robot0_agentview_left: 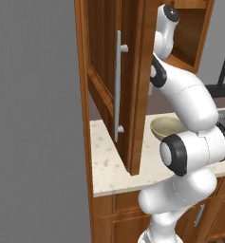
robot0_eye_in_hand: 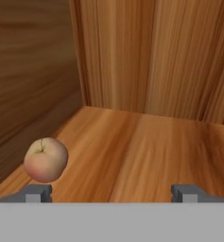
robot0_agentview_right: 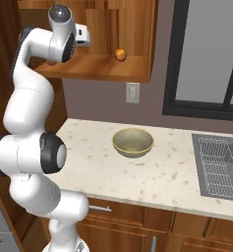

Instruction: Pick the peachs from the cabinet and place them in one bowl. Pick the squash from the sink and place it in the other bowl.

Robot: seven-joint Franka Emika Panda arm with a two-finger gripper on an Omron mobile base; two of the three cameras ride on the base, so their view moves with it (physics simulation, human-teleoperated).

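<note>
With the gripper [robot0_eye_in_hand: 111,193] spread wide and empty, the peach [robot0_eye_in_hand: 45,159], probably light and easily bruised, is best pinched gently across its middle.

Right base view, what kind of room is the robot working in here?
A kitchen, as a rendered scene: a speckled countertop with a dark sink and wire rack, an open wooden wall cabinet above holding a peach, and a tan bowl on the counter.

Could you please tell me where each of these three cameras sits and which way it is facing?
Left base view: behind the arm's left, facing the open cabinet door; arm at right.
Right base view: behind its right, facing counter, tan bowl and sink; arm at left.
Hand view: inside the cabinet, open gripper near a peach.
Both base views share bowl and cabinet.
</note>
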